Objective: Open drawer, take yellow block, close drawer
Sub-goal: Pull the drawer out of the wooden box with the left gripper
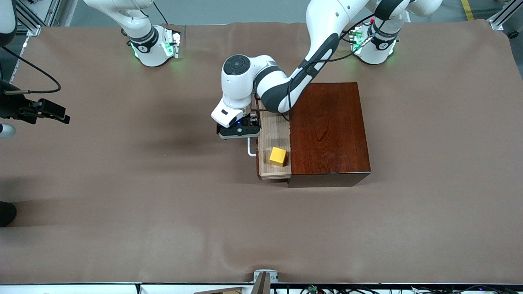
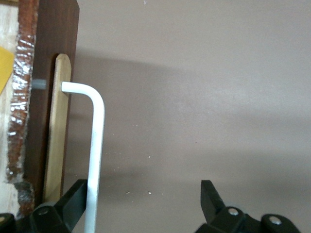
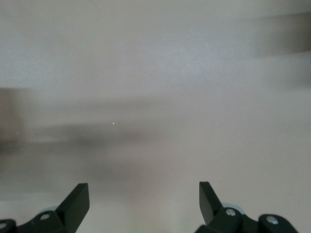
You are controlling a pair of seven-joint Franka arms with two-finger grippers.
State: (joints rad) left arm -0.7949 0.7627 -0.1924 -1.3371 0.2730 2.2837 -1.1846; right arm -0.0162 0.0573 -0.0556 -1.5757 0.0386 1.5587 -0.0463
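The drawer (image 1: 273,139) is pulled partly out of the mahogany box (image 1: 329,130), toward the right arm's end of the table. The yellow block (image 1: 278,156) lies in the drawer's pale tray, at the end nearer the front camera. A sliver of it shows in the left wrist view (image 2: 5,68). My left gripper (image 1: 240,131) is open at the white handle (image 1: 250,149). In the left wrist view the handle bar (image 2: 95,155) stands between the open fingers, close against one finger (image 2: 73,196), on the dark drawer front (image 2: 46,58). My right gripper (image 1: 61,116) is open and empty.
The right arm waits over bare brown table cloth (image 1: 163,204) at its end of the table, and its wrist view shows only cloth (image 3: 155,97). The left arm's forearm crosses over the box's corner and the drawer's farther end.
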